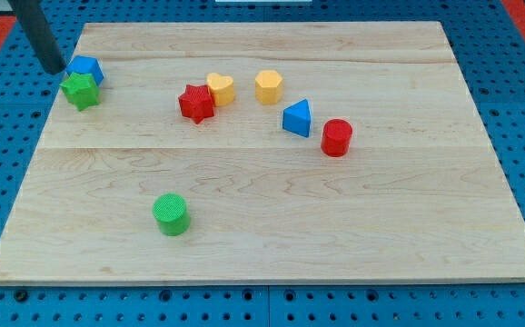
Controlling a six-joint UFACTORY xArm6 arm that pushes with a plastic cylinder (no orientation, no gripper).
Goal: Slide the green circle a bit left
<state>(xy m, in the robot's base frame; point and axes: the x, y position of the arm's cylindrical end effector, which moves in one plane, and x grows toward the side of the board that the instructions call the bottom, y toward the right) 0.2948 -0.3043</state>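
- My tip (55, 69) is sitting at the board's (272, 227) top-left, just left of the blue block (86, 68).
- Green star (80, 91) is lying directly below it.
- Green circle (171, 214) is resting alone toward the view's bottom.

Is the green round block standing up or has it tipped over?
Standing up. The green circle rests on the board with its flat round top facing up. My tip is far off, by the blue block.

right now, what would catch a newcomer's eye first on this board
The green circle sits alone near the view's bottom left, far from the other blocks. Along the top, a cluster runs from the red star to the red cylinder. My tip is at the top left corner, beside the blue block and green star.
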